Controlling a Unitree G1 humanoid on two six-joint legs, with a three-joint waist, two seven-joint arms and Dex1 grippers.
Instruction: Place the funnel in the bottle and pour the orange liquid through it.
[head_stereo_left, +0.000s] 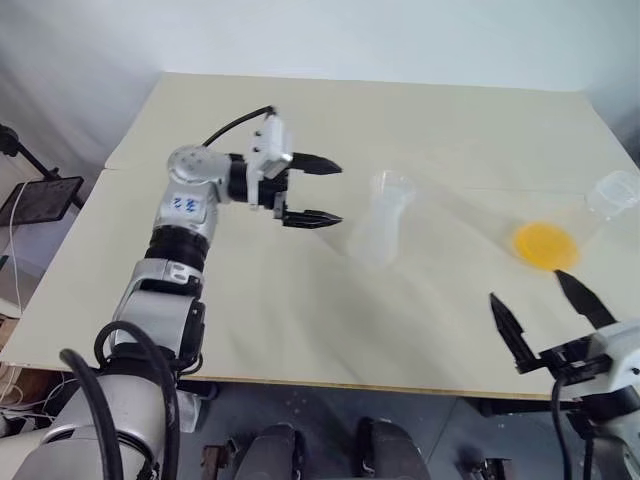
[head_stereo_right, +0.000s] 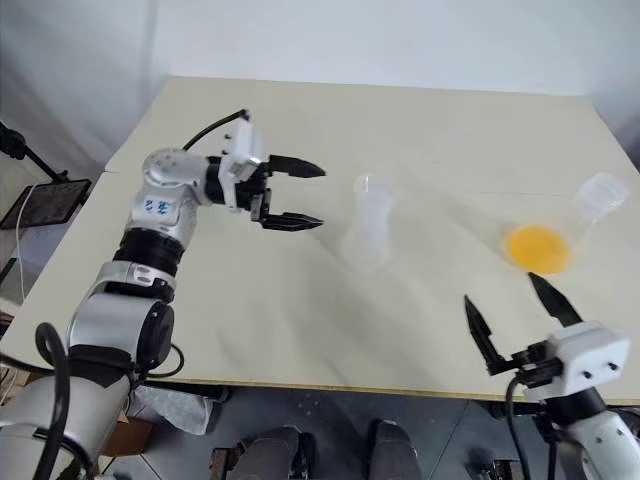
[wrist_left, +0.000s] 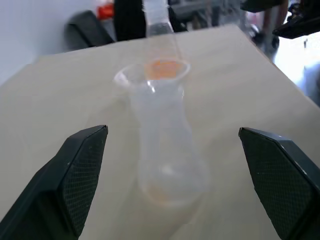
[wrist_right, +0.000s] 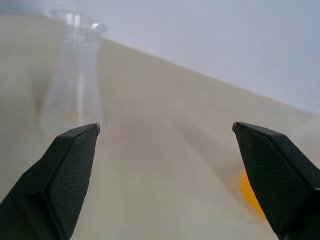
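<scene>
The small clear bottle (head_stereo_left: 380, 235) stands upright near the middle of the table. The clear funnel (head_stereo_left: 392, 186) sits in its neck, and its flared rim (wrist_left: 151, 75) tops the bottle (wrist_left: 167, 155). My left gripper (head_stereo_left: 335, 192) is open just left of the bottle, level and pointing at it, with nothing between its fingers. The orange liquid (head_stereo_left: 545, 245) lies in the bottom of a larger clear vessel (head_stereo_left: 612, 193) at the right. My right gripper (head_stereo_left: 530, 295) is open over the table's front edge, a little nearer than that vessel. The right wrist view shows the bottle (wrist_right: 75, 75) ahead.
The beige table (head_stereo_left: 300, 330) has a seam running across its width. Its front edge lies close below my right gripper. A black stand with a flat dark panel (head_stereo_left: 40, 200) stands off the table's left side. Bare tabletop lies between the bottle and the vessel.
</scene>
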